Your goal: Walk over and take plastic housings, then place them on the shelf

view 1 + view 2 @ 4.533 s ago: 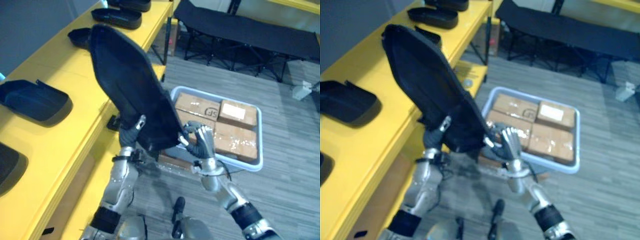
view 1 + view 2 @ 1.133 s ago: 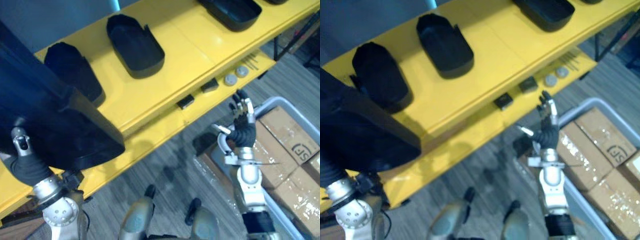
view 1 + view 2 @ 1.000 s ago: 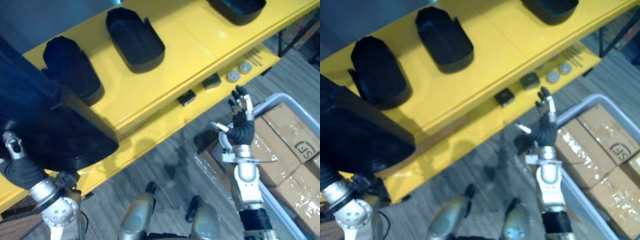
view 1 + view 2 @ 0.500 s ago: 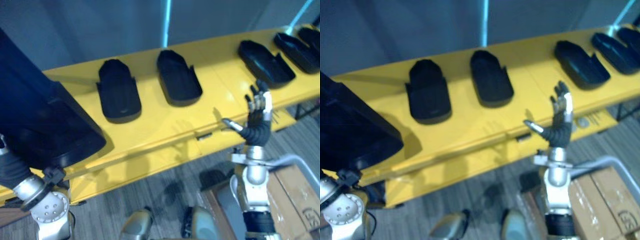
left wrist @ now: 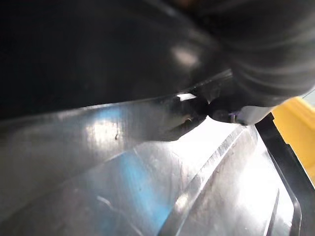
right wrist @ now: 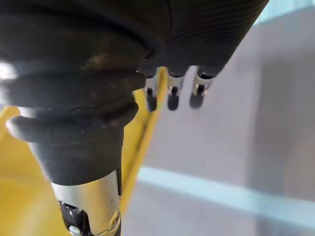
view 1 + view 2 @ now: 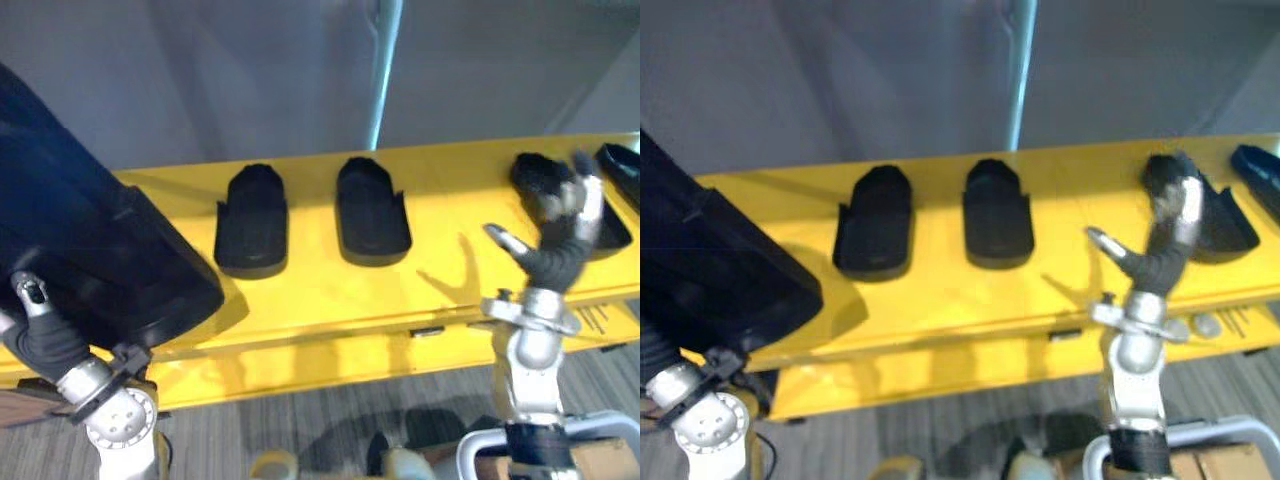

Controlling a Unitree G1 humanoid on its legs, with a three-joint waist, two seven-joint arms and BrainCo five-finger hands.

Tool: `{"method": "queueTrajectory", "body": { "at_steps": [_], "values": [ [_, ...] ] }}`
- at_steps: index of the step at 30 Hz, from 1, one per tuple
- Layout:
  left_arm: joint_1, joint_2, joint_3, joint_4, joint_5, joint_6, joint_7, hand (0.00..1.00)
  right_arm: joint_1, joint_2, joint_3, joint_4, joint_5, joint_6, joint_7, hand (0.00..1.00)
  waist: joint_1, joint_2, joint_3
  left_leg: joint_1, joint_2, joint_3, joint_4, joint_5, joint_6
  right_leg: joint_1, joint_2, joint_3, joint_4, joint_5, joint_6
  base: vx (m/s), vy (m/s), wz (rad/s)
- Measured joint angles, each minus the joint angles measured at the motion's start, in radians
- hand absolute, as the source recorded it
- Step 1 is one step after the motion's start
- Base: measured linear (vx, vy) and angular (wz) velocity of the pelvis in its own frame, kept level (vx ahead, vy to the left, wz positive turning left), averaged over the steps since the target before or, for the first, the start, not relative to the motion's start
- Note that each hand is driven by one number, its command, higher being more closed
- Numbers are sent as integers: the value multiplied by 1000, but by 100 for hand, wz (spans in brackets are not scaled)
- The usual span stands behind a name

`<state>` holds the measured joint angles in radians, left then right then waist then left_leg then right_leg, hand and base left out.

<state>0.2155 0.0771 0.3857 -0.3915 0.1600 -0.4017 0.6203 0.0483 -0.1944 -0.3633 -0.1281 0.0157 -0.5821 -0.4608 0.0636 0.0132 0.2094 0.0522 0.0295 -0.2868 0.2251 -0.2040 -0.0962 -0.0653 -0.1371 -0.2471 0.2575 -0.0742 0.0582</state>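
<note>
Left eye view: left hand (image 7: 40, 338) clasps the plastic housing (image 7: 90, 235) at frame left, over the yellow shelf (image 7: 440, 292); right hand (image 7: 558, 250) raised, released. Placing seems in hand: lower it onto bare shelf

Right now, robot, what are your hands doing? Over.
Left hand gripping big black housing at left end of yellow shelf. Right hand open, empty. Two housings already sit mid-shelf.
</note>
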Motion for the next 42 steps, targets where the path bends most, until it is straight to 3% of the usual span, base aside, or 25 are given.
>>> {"method": "queueTrajectory", "body": {
  "at_steps": [2, 5, 9, 12, 18, 22, 26, 29, 34, 36, 40, 41, 42],
  "values": [
    [64, 1, 66, -1, 51, 53, 6, 100, 78, 16, -134, -27, -19, -10, -77, 0, -21, 3, -2, 19, -9, 23, -62, 39, 7, -1, -23, 0, -8, 3, 6, -27, 16, 18],
    [132, 16, 163, 7, 43, 128, 4, 100, 187, 37, -247, -45, 24, -5, -94, 0, -45, 19, -18, 36, -10, 79, -103, 48, 20, -2, -31, 5, -14, -5, 9, -49, 51, -6],
    [182, 68, 267, 52, 7, 194, -26, 100, 309, 86, -262, -31, 49, 29, -106, 0, -70, 40, -35, 49, -5, 151, -120, 32, 55, -10, -21, 36, -18, -1, 21, -53, 32, -28],
    [187, 169, 302, 163, -37, 222, -52, 100, 365, 104, -231, 62, 47, 71, -103, 0, -80, 60, -64, 53, -3, 230, -131, 29, 94, -44, -28, 80, 2, 4, 24, -15, 37, -36],
    [79, 430, 308, 437, -123, 309, -203, 100, 391, 106, -138, 284, 8, 140, -105, 0, -108, 100, -80, 55, -2, 352, -129, 29, 96, -93, -48, 125, 62, -5, 29, 17, 50, -21],
    [-22, 585, 305, 588, -118, 373, -319, 100, 387, 80, -121, 354, 12, 199, -78, 0, -108, 100, -78, 53, 0, 400, -129, 25, 86, -108, -40, 155, 44, 12, 44, 19, 37, -23],
    [-105, 717, 263, 769, -98, 505, -409, 100, 368, 54, -81, 452, 38, 272, -39, 0, -106, 89, -71, 33, 14, 434, -102, 8, 54, -105, -18, 181, -19, 52, 46, 18, 35, -23],
    [-201, 777, 219, 877, -49, 589, -465, 100, 365, 52, -64, 510, 78, 292, -34, 0, -107, 53, -44, -8, 15, 433, -63, -4, 50, -106, -11, 185, -67, 87, 50, -1, 12, -2],
    [-264, 820, 174, 1008, 27, 696, -549, 100, 362, 54, -42, 587, 119, 315, -19, 0, -105, 34, -30, -21, 23, 435, -3, -44, 42, -71, 1, 192, -122, 113, 54, 39, 53, -5],
    [-267, 831, 169, 1031, 56, 717, -566, 100, 359, 56, -38, 605, 119, 317, -18, 0, -102, 34, -30, -21, 22, 434, 0, -48, 40, -65, -1, 192, -130, 113, 54, 51, 40, 1],
    [-298, 860, 143, 1050, 90, 715, -602, 100, 354, 58, -32, 649, 126, 322, -15, 0, -78, 38, -2, -24, 30, 430, 49, -82, 43, -40, 9, 190, -142, 113, 54, 28, 29, 1],
    [-299, 861, 142, 1050, 97, 713, -603, 100, 350, 58, -29, 651, 132, 322, -15, 0, -78, 49, 7, -30, 32, 428, 54, -86, 44, -41, 10, 189, -142, 113, 54, -7, 17, 3],
    [-305, 862, 140, 1050, 103, 710, -605, 0, 338, 58, -26, 652, 137, 323, -14, 0, -79, 41, 18, -39, 33, 424, 70, -95, 46, -41, 11, 188, -144, 112, 52, -16, 19, 4]
  ]
}}
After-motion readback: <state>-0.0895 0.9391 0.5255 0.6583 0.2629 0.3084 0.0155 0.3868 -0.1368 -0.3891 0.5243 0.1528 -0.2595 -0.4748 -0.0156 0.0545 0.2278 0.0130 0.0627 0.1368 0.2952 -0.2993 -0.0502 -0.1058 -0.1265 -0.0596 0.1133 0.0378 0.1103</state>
